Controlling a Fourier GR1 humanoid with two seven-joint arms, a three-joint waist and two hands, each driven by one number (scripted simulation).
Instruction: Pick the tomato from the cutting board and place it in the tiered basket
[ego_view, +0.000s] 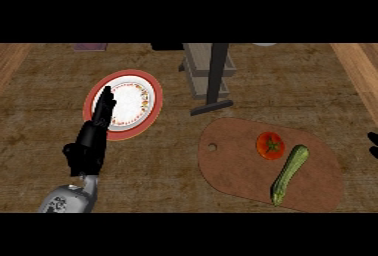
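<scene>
Here the tomato (270, 145) lies on the board (236, 170), just beside a zucchini (289, 175). The left hand (92, 135) is open, fingers straight over a plate (151, 95). The right hand (373, 145) barely shows at the edge; its state is unclear. The basket (209, 70) stands behind.

Brown mottled counter top (170, 165), paler wooden strips at both sides
</scene>
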